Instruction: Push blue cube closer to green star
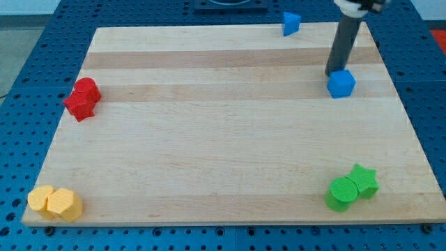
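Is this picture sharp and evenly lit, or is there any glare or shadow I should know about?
Camera view: evenly lit, no harsh glare on the wooden board; only soft, short shadows under the blue cube and green star; blocks look crisp; my tip sits just above-left of the cube.

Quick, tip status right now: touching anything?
My tip: no gripper, holds nothing; it sits against the blue cube, at its top-left edge in the view.

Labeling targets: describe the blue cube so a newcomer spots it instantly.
Start at the wooden board's right edge, upper part. The blue cube sits there, with my tip at its upper-left side. The other blue block is smaller-looking, wedge-like, at the top edge.
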